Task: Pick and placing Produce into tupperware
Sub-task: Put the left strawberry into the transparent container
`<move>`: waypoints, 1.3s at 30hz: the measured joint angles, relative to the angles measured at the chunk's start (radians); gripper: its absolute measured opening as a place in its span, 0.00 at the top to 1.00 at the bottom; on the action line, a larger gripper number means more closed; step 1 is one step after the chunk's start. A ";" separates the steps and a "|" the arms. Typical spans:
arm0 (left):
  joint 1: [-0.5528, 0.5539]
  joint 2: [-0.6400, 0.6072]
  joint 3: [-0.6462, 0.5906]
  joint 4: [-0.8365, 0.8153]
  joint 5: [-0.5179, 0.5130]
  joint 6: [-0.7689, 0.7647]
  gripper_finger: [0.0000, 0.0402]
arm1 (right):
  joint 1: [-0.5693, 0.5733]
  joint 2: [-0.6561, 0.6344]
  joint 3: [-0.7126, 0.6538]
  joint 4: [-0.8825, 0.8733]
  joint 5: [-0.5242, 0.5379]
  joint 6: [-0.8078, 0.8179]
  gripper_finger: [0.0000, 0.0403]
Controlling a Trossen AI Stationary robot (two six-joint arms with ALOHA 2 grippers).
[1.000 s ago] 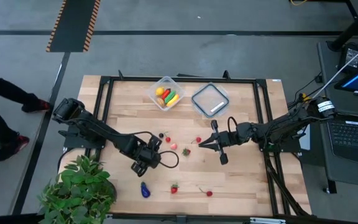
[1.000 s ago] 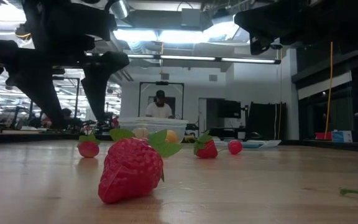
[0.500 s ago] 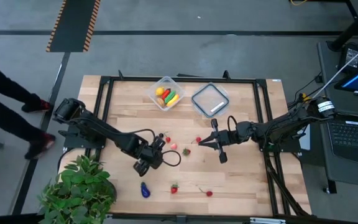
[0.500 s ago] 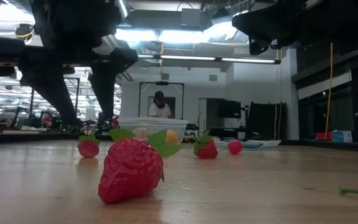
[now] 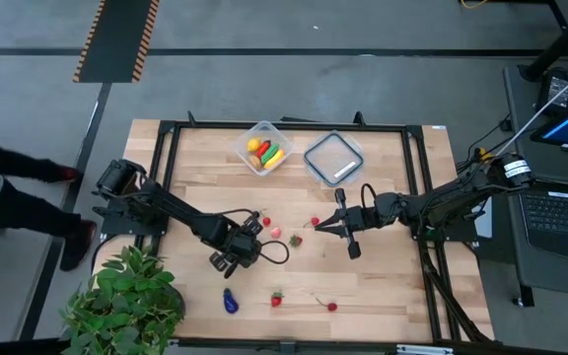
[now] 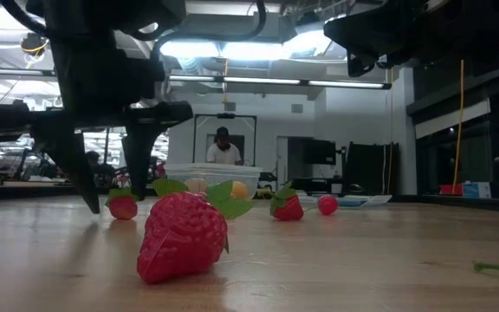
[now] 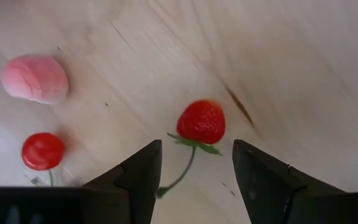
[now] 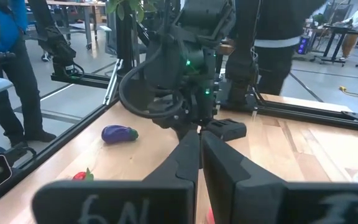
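My left gripper (image 5: 252,229) (image 7: 194,180) points steeply down, open, low over the table's middle. A small red strawberry (image 7: 202,121) (image 6: 123,206) lies on the wood just ahead of its fingertips, with its green stem between them. A fingertip stands on each side of it in the low view, touching nothing. A pink piece (image 7: 35,78) and a red cherry (image 7: 42,150) lie beside it. The clear tupperware (image 5: 264,146) at the far edge holds yellow, red and orange produce. My right gripper (image 5: 316,229) (image 8: 200,140) hangs level above the table, shut and empty.
The flat lid (image 5: 333,158) lies right of the tupperware. More produce is loose on the wood: a strawberry (image 5: 295,240), a cherry (image 5: 314,222), a purple eggplant (image 5: 230,301), another strawberry (image 5: 276,298) and a cherry (image 5: 331,307). A potted plant (image 5: 126,296) stands at the near left corner.
My left gripper has come down toward the table over the small strawberry and has rolled about its own axis. Its fingertips now stand near the wood on either side of the berry, and the gap between them has narrowed a little. A person has walked past the table's left side.
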 joint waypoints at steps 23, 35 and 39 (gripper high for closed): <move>0.003 0.000 0.000 -0.004 0.000 -0.114 0.80 | 0.000 0.000 0.000 0.000 0.000 0.000 0.94; 0.018 0.000 0.000 -0.014 -0.007 -0.247 0.99 | 0.000 0.000 0.000 0.000 0.000 0.000 0.94; 0.031 0.000 0.000 -0.013 -0.003 -0.313 1.00 | 0.000 0.000 0.000 0.000 0.000 0.000 0.94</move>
